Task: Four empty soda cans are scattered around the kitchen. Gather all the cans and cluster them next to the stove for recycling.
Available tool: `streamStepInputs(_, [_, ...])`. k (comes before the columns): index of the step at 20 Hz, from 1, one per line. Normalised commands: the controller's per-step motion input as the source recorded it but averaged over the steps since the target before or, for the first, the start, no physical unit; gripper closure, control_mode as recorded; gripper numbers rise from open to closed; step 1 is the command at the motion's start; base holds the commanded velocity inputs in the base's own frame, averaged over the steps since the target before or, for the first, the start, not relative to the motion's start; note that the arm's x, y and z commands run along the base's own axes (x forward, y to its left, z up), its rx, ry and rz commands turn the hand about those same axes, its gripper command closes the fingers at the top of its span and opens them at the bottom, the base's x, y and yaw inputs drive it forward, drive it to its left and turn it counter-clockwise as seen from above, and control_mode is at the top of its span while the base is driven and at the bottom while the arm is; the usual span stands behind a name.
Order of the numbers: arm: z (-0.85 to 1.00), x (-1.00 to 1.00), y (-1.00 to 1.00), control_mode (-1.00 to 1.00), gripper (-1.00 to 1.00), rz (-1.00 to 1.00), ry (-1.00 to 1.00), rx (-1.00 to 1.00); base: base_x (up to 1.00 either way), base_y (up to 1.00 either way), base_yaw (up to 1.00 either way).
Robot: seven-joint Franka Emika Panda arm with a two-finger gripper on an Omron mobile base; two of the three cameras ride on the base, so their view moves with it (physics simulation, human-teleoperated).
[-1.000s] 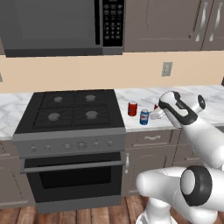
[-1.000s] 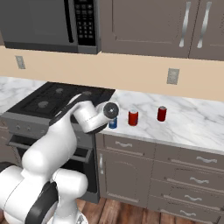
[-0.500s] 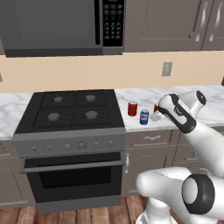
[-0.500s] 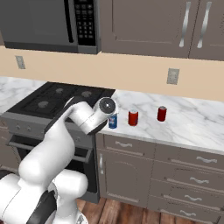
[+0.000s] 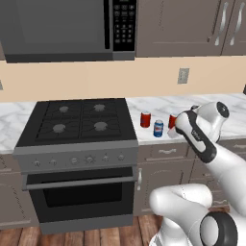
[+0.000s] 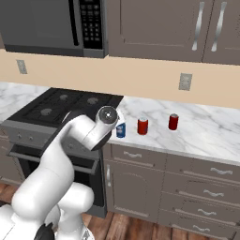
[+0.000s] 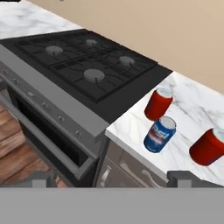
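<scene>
Three soda cans stand close together on the marble counter [image 7: 192, 103], just right of the stove [image 7: 87, 65]. In the hand view a red can [image 7: 157, 104] is nearest the stove, a blue can [image 7: 159, 134] sits in front of it, and another red can [image 7: 209, 146] is to the right. From the left base view, the red can [image 5: 145, 119] and blue can [image 5: 158, 128] show beside the stove [image 5: 79, 120], and my arm [image 5: 194, 134] half hides the second red can [image 5: 172, 120]. My gripper [image 7: 111, 178] hangs open and empty, back from the cans and above the counter's front edge.
A dark microwave [image 5: 67, 29] hangs over the stove, with brown cabinets [image 6: 154, 28] beside it. There is a wall outlet [image 6: 185, 81] behind the counter. More marble counter [image 6: 211, 131] runs to the right of the cans, with drawers [image 6: 201, 197] beneath.
My hand has drawn back a little from the cans, toward the counter's front edge. The cans have stayed where they were, and the gripper has stayed open.
</scene>
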Motion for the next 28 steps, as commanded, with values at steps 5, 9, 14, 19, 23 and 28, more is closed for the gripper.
streamStepInputs(5, [0.0, -0.01, 0.0, -1.0, -1.0, -0.04, 0.0, -0.09, 0.0, 0.0, 0.0])
streamStepInputs(9, [0.0, 0.0, -0.03, -1.0, -1.0, -0.07, 0.0, -0.12, 0.0, 0.0, 0.0])
streamStepInputs(14, [0.0, 0.0, -0.06, -1.0, -1.0, -0.11, 0.0, -0.12, 0.0, 0.0, 0.0])
streamStepInputs(19, [0.0, 0.0, -0.01, -1.0, -1.0, -0.18, 0.0, -0.07, 0.0, 0.0, 0.0])
streamStepInputs(23, [0.0, 0.0, -0.02, -1.0, -1.0, -0.22, 0.0, -0.01, 0.0, 0.0, 0.0])
streamStepInputs(28, [0.0, 0.0, -0.08, -1.0, -1.0, -0.21, 0.02, 0.04, 0.0, 0.0, 0.0])
